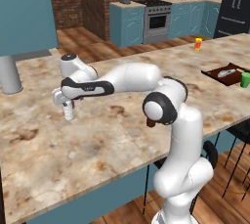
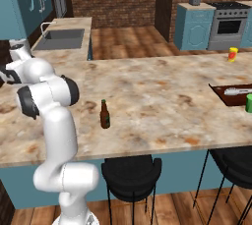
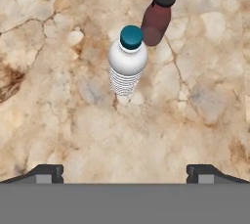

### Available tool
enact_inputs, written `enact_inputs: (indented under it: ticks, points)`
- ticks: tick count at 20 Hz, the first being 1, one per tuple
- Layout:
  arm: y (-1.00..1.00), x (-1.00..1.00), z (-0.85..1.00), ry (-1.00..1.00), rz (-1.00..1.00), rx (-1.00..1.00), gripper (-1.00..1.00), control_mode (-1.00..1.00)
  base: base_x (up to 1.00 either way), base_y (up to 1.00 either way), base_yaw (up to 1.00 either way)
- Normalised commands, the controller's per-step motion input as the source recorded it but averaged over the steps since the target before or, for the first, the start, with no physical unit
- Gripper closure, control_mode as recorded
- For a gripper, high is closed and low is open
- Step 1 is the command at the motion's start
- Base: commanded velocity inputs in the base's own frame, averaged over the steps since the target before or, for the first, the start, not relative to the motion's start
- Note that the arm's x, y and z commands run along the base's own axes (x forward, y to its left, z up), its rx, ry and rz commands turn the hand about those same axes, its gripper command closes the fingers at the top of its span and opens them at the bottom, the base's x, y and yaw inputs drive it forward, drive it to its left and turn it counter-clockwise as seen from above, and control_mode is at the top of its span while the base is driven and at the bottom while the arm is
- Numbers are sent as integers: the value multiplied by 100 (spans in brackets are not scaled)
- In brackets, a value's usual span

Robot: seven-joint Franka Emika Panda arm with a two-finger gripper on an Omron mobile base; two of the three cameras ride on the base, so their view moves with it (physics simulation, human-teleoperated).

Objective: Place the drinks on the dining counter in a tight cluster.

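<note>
Left base view gives me the big picture first: the dining counter (image 1: 122, 120), a long beige marbled slab, runs across the frame, and my arm reaches out over its left part with the gripper (image 1: 68, 109) pointing down. From the right base view I see the brown bottle (image 2: 105, 114) standing upright and alone nearer the counter's front edge, well apart from where the hand hangs, so I judge it as the 1 of 3 drinks not yet gathered in. Hand view, looking straight down, shows the water bottle (image 3: 127, 61) upright with its teal cap, and the maroon bottle (image 3: 157, 20) just beside it, touching or nearly so; I read that pairing as the start of the cluster. The jaws stand at their widest with nothing between them, both tips bare at the bottom of that view, which suits a hand poised above the bottle without gripping it. Far off to the right sit a dark tray (image 1: 222, 75), a green cup (image 1: 245, 79) and a small yellow container (image 1: 197, 44), none of my concern.
</note>
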Motion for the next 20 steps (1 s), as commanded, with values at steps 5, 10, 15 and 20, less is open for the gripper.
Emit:
enact_inputs:
  ticks: [5, 10, 15, 20]
  points:
    - [0, 34, -16, 0, 0, 2, -100, -100, 0, 0, 0]
    - [4, 28, -17, 0, 0, 3, -100, -100, 0, 0, 0]
    - [2, 19, -8, 0, 0, 3, -100, -100, 0, 0, 0]
    - [0, 12, -1, -1, 0, 4, -100, -100, 0, 0, 0]
